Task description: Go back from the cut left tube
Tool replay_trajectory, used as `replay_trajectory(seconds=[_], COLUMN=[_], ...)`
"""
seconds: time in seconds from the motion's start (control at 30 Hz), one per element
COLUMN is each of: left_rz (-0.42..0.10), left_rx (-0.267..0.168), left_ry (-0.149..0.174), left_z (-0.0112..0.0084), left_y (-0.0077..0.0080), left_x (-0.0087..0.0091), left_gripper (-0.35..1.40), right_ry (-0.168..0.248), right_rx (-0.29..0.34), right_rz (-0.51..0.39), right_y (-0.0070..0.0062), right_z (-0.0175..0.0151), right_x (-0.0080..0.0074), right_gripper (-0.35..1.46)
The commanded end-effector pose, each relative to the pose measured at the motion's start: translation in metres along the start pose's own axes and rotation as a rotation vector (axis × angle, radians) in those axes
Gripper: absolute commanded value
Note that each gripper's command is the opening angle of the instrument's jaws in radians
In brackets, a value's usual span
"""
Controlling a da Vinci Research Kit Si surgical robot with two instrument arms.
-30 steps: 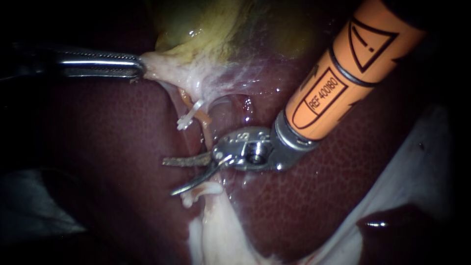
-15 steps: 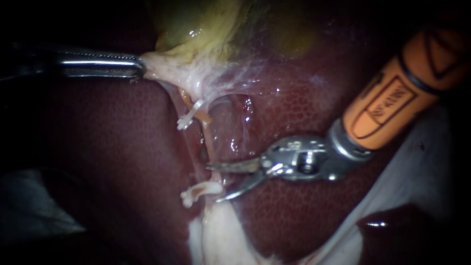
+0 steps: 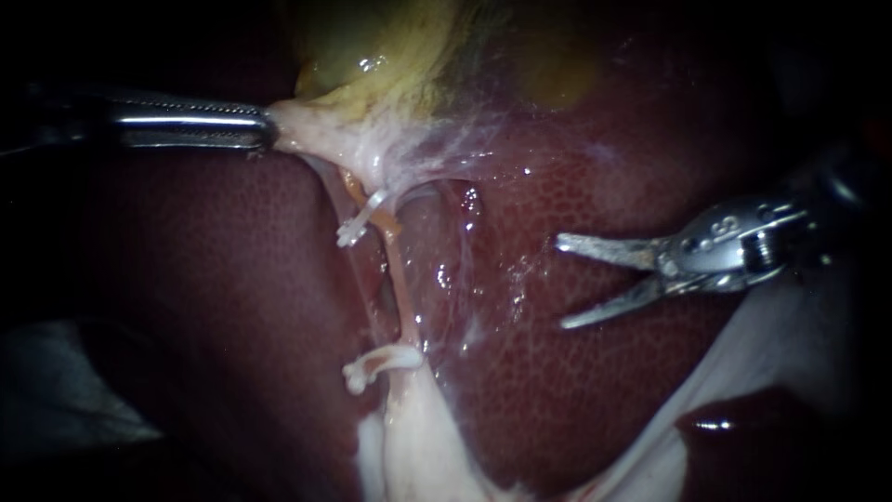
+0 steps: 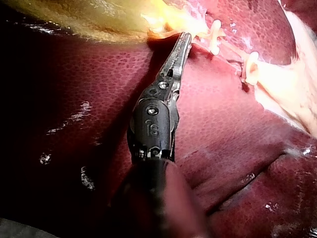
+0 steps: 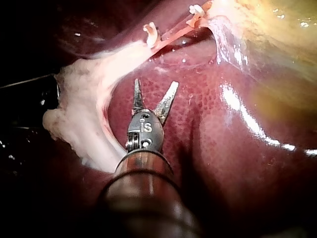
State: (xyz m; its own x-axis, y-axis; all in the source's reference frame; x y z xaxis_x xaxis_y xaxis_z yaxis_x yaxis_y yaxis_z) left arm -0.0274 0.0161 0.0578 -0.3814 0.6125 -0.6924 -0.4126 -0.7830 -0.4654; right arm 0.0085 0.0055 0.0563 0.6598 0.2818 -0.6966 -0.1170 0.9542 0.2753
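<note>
A thin orange tube [image 3: 398, 279] runs down over the liver [image 3: 214, 279] between an upper white clip [image 3: 358, 221] and a lower white clip [image 3: 376, 363]; I cannot make out a gap in it. My right instrument [image 3: 561, 284] hangs well to the right of the tube, its two blades open and empty. My left instrument [image 3: 265, 130] is shut on the pale edge of the gallbladder [image 3: 390, 46], holding it taut. The left wrist view shows those jaws [image 4: 185, 38] closed on that edge beside a clip [image 4: 215, 42]. In the right wrist view the open blades [image 5: 154, 84] sit short of the tube [image 5: 173, 32].
Pale whitish tissue [image 3: 409, 437] spreads below the lower clip, and a white sheet [image 3: 790, 325] lies at the lower right. Thin glistening membrane [image 3: 455, 251] covers the liver right of the tube. In the right wrist view a white tissue mass [image 5: 84, 114] lies beside the blades.
My right instrument has drawn back to the right, away from the tube, its blades staying open; its orange shaft has left the view. The left instrument and the tissue it holds have not moved.
</note>
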Motion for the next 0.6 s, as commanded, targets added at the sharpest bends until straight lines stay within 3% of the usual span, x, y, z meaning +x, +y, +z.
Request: replay_trajectory(seconds=[0.03, 0.1, 0.23, 0.43, 0.6], left_rz=[0.0, 0.002, 0.008, 0.018, 0.023], left_rx=[-0.001, -0.006, -0.018, -0.038, -0.045], left_ry=[0.0, 0.001, -0.001, -0.016, -0.023], left_z=[0.0002, 0.0008, 0.0027, 0.0061, 0.0073], left_y=[0.0, 0.0002, 0.0007, 0.0017, 0.0023], left_x=[-0.0001, -0.0004, -0.0015, -0.0037, -0.0042], left_gripper=[-0.35, -0.35, -0.35, -0.35, -0.35], right_ry=[-0.011, -0.025, -0.01, -0.01, -0.01], right_rx=[-0.015, -0.037, 0.009, 0.008, 0.008], right_rz=[0.0, 0.001, -0.002, -0.002, -0.002], right_y=[0.0001, 0.0001, -0.0001, -0.0002, -0.0002], right_z=[-0.0002, -0.0004, 0.0, 0.0001, 0.0002], right_x=[-0.0001, -0.0002, -0.0002, -0.0002, -0.0002], right_gripper=[1.45, 1.45, 1.45, 1.45, 1.45])
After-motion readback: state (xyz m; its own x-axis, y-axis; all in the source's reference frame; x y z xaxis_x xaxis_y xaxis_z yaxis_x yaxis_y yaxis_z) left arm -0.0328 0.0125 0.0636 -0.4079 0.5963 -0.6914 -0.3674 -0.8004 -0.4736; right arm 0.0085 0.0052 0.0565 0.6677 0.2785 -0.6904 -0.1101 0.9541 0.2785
